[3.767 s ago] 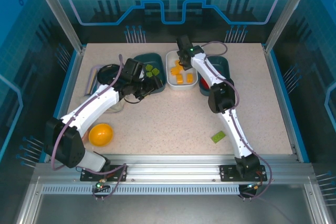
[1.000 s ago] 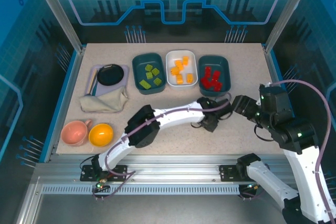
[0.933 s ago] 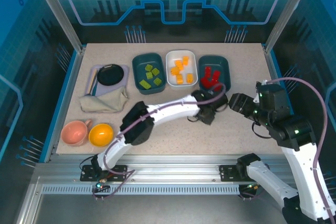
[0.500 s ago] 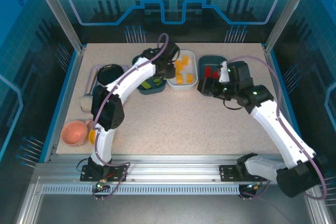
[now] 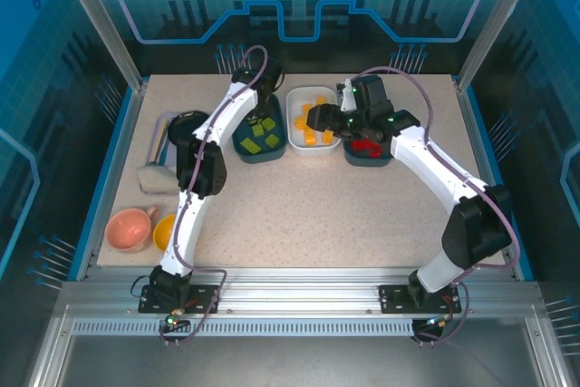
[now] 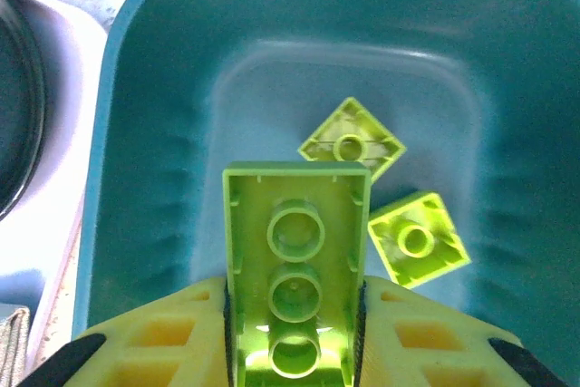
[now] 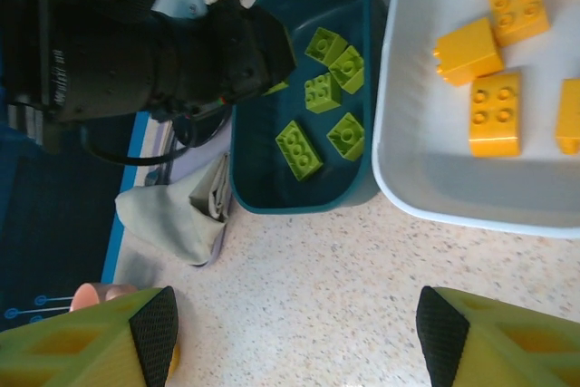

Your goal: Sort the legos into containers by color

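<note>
The bench (image 5: 317, 215) carried three trays in a row along its far side: a dark teal tray (image 5: 245, 145) on the left, a white tray (image 5: 313, 149) in the middle and a second teal tray (image 5: 367, 160) on the right with red bricks (image 5: 367, 144) in it. Both arms reached out to that row. The left gripper (image 5: 261, 101) hung over the left teal tray, and the right gripper (image 5: 317, 118) hovered by the white one.

The coming move looked to turn on one relation. The left gripper (image 6: 294, 351) was pinching a light green brick (image 6: 294, 224) by its long sides, and that brick hung straight above the open floor of the green tray (image 6: 136, 88). Its long axis ran away from the wrist, its hollow underside facing the camera (three round tubes in a line). Two small green bricks (image 6: 352, 140) lay just beyond and to the right of it, apart from it. A release there would probably land it among its own colour, and the left arm was plainly the one placed for it.

The right gripper (image 7: 296, 337) stood spread wide with nothing between its fingers (image 7: 91, 351), above the white tray.

The left wrist view gave the pinch itself. The right wrist view gave the wider count: several green bricks (image 7: 299, 147) already in the teal tray and orange-yellow bricks (image 7: 494, 115) in the white one. The overhead view gave the order of the trays.
</note>
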